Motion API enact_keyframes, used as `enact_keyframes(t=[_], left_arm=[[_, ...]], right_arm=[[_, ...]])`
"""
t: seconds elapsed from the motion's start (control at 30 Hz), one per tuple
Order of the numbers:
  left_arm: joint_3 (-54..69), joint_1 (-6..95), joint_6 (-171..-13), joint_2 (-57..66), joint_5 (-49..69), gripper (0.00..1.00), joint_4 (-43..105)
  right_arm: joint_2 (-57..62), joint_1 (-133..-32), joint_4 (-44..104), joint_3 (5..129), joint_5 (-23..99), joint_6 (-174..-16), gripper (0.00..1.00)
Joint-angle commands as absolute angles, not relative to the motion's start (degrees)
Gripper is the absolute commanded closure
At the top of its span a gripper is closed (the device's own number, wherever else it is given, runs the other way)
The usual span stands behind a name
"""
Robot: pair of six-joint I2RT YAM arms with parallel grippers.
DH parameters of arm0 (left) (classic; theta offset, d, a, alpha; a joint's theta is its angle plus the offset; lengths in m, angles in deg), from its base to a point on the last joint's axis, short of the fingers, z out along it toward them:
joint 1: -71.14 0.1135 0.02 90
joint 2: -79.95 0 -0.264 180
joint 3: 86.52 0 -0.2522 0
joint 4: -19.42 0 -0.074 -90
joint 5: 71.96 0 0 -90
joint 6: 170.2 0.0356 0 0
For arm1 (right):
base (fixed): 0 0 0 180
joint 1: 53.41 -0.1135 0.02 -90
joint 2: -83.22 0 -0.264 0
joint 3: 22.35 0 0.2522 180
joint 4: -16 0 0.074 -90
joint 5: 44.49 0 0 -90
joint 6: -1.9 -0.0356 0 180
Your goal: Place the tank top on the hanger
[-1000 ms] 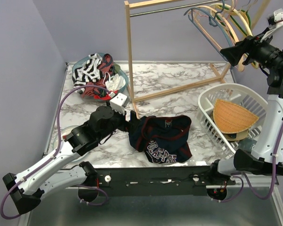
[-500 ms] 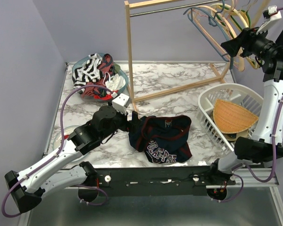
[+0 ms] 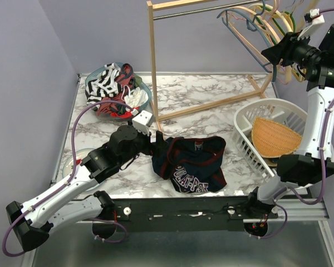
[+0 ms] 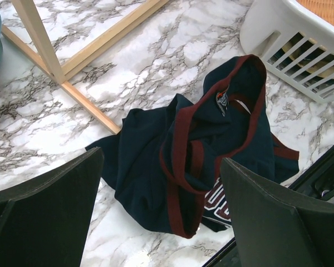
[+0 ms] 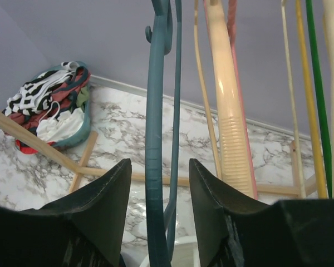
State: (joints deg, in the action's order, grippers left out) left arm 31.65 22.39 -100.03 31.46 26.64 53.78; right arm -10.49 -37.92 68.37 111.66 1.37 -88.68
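White marble bench [image 3: 211, 92]: crumpled navy, maroon-trimmed tank top [image 3: 192, 161] near front edge; left claw [image 4: 161, 161] wide open over it, empty. Right claw [image 5: 158, 164] open astride thin grey-blue hanger [image 5: 155, 111] on rail [image 3: 211, 10], not gripping. Risk: off-centre closing snags neighbouring beige hanger [image 5: 227, 111].

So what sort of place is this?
Probably a robotics test bench staged as a laundry corner: a marble-patterned table carrying a wooden clothes rack with hangers, a tub of clothes, and robot arms bolted at its edge.
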Motion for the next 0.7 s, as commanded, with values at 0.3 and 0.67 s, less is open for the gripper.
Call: enact_keyframes(t=[0.3, 0.67], left_arm=[[30.7, 22.7, -101.1, 29.9, 26.6, 0.01, 52.0], [29.4, 22.8, -103.0, 30.5, 25.4, 0.01, 51.8]], right_arm=[[-12.9, -42.2, 68.2, 112.8, 3.9, -85.5, 0.86], [-8.8, -42.2, 66.8, 116.0, 2.0, -87.7, 1.00]])
